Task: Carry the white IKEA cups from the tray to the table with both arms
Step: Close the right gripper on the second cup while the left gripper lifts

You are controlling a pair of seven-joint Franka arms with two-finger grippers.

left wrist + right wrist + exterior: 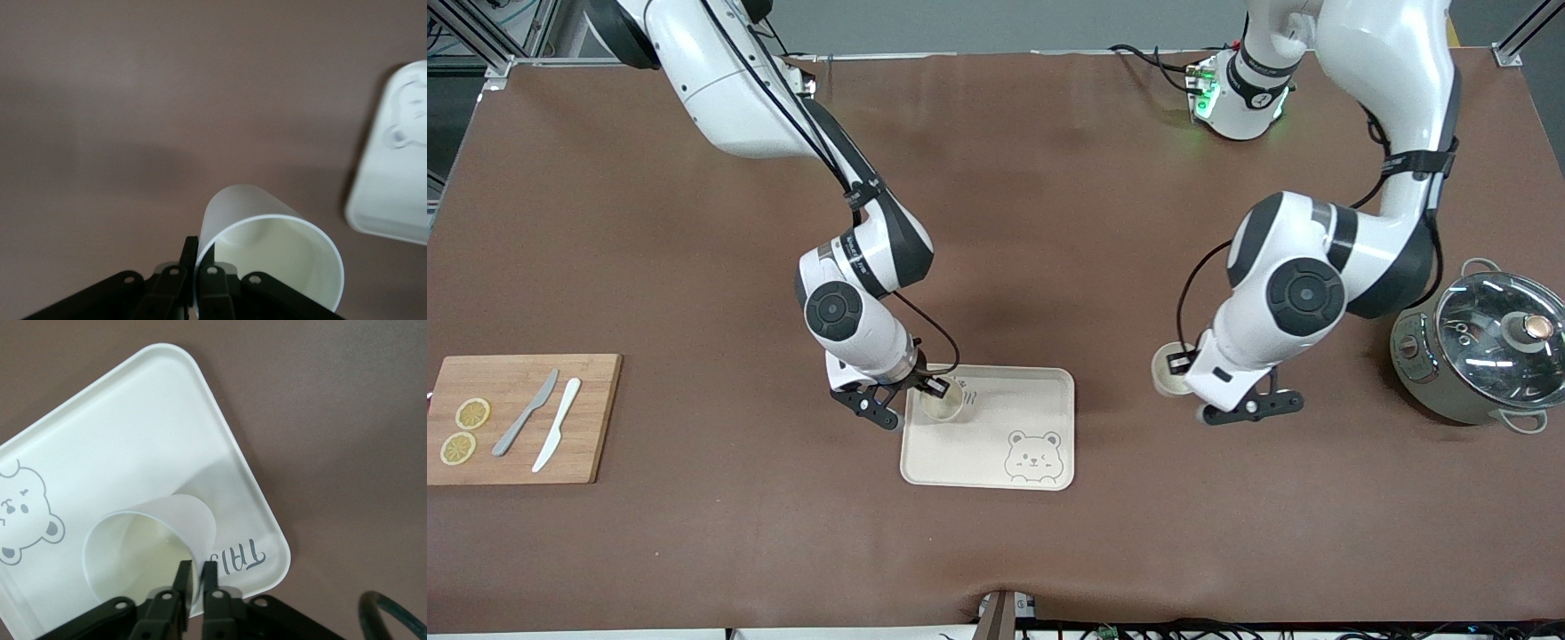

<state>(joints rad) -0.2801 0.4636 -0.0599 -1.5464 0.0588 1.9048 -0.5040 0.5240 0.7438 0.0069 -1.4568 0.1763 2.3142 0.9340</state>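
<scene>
1. One white cup (pixel 941 402) upright on the tray (pixel 996 462), at the tray's corner toward the right arm's end and farther from the front camera, beside the lettering; mouth up, long axis vertical.
2. Pinched through its rim by the right gripper (pixel 927 388): in the right wrist view, one finger (pixel 179 581) inside the mouth, the other outside the wall, pressed nearly together on the thin wall of that cup (pixel 150 543).
3. Judged relation for the coming move: fingers straddling the rim from above, so a straight lift along the cup's axis, then a carry off the tray's edge toward the right arm's end of the table (pixel 694 533), looks the cleanest path. Grip on one wall only, so tilting under a fast swing seems possible.
4. Second white cup (pixel 1170 369) already off the tray, over bare brown table toward the left arm's end, between the tray and the lidded pot (pixel 1485 351).
5. Held the same way by the left gripper (pixel 1183 364): in the left wrist view, fingers (pixel 212 287) clamped tight on the rim of the cup (pixel 273 247), one inside, one outside; tray corner well apart.
6. Whether this cup's base touches the table: cannot tell. Likely remaining: lower, release.
7. Cutting board (pixel 520 418) with two knives and lemon slices lying well apart at the right arm's end, untouched.
</scene>
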